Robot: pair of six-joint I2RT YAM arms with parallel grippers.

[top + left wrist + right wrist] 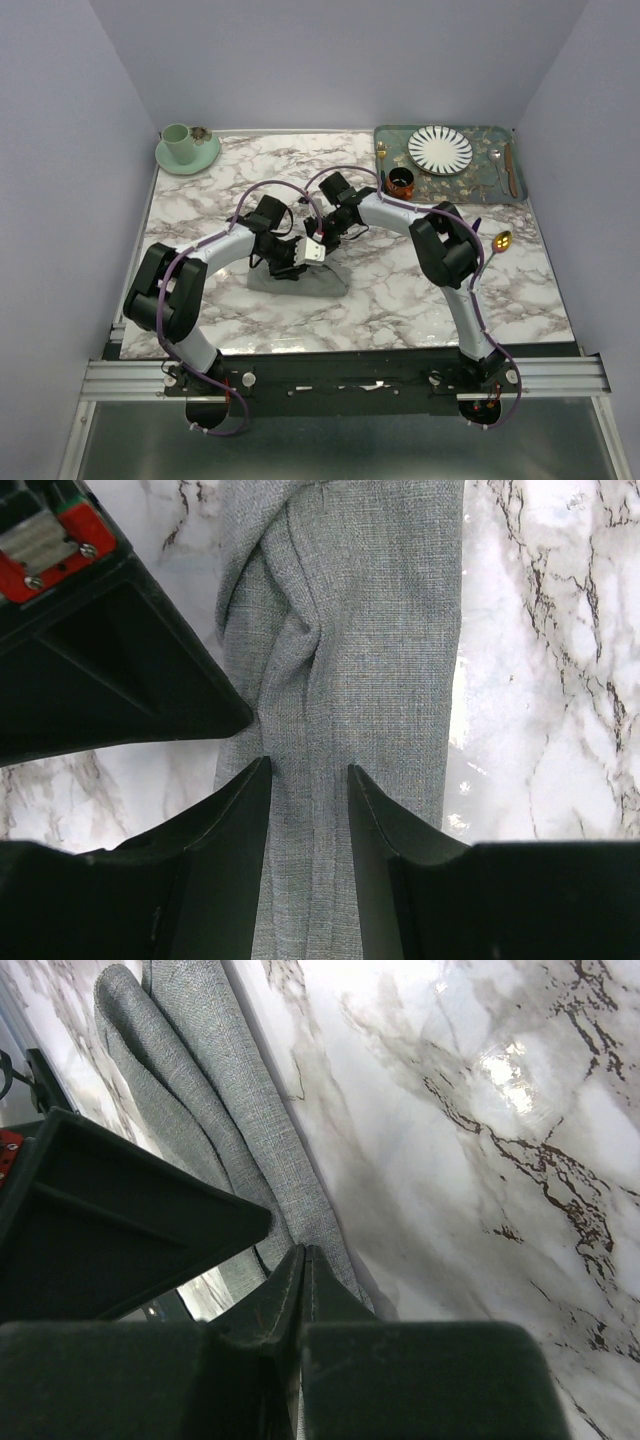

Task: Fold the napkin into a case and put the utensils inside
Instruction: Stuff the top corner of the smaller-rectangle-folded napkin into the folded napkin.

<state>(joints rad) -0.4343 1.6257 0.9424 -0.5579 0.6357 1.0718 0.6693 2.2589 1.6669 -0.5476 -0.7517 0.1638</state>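
Locate napkin mid-table, nearer front edge, bunched in lengthwise folds, not yet a case. Note R gripper clenched on its edge, prob. to lift & fold over. Note L gripper part-open, straddling a crease w/o clamping, prob. to steady cloth. Find gold-bowled spoon at right edge, well apart. Expect glossy marble-look top, plain pale-lilac walls.
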